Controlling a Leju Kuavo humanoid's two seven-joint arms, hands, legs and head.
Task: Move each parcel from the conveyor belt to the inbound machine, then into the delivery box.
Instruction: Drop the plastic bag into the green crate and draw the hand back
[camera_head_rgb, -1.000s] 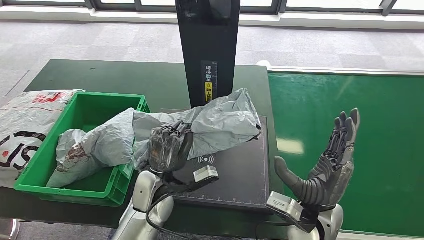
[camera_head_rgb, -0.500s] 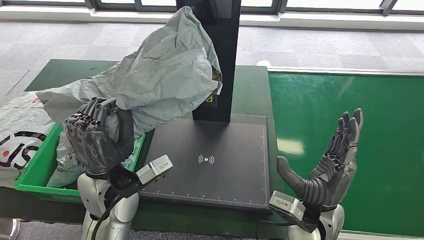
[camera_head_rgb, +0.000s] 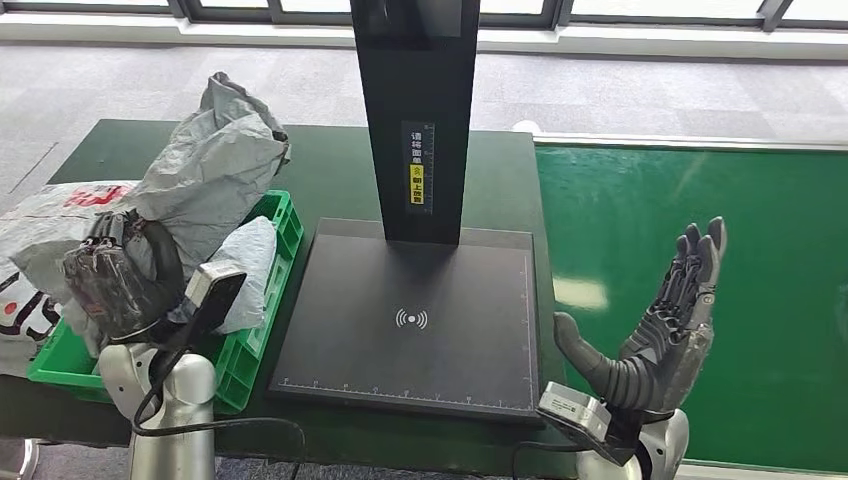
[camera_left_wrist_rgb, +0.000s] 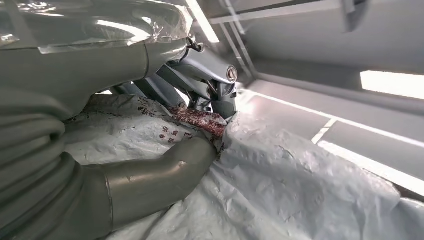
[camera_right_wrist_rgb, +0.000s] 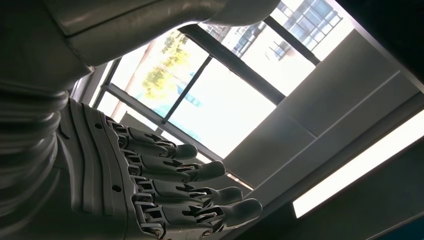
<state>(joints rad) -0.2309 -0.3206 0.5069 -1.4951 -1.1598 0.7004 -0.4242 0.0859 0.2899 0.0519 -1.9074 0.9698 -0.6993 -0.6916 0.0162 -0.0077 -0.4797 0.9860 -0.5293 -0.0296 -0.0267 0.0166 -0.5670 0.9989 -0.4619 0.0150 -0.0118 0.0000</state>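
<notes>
Head view: my left hand (camera_head_rgb: 118, 285) grips crumpled grey plastic parcel (camera_head_rgb: 205, 175) over green plastic delivery box (camera_head_rgb: 262, 340). Black inbound machine (camera_head_rgb: 420, 330) bears a yellow label with small writing, illegible, and a wireless symbol. My right hand (camera_head_rgb: 660, 335) held empty, fingers spread.

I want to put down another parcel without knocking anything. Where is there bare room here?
The black scanner plate is bare, between the green box and the green conveyor belt, which is bare too. It is crowded at the box: the left hand holds a grey parcel over it.
</notes>
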